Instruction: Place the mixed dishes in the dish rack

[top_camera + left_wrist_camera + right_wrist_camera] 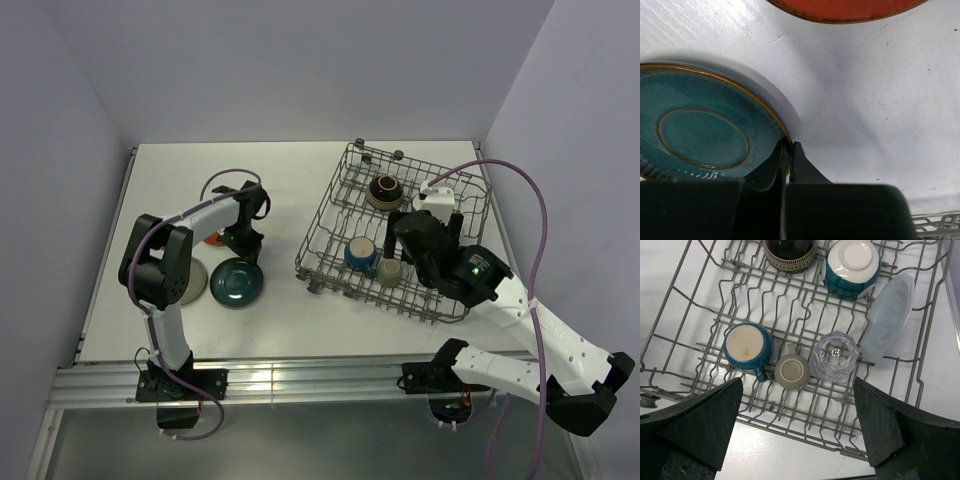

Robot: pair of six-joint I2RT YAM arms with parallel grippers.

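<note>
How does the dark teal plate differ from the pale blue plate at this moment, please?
The dark teal plate lies flat on the table; the pale blue plate stands tilted on edge in the dish rack. The dark teal plate has a ribbed border and a brown rim line; the pale blue plate looks plain. The left gripper pinches the dark teal plate's rim; nothing holds the pale blue plate. Both are round plates.

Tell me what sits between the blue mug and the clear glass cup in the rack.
A small grey-beige cup, lying between the blue mug and the clear glass cup; the right wrist view shows it.
</note>
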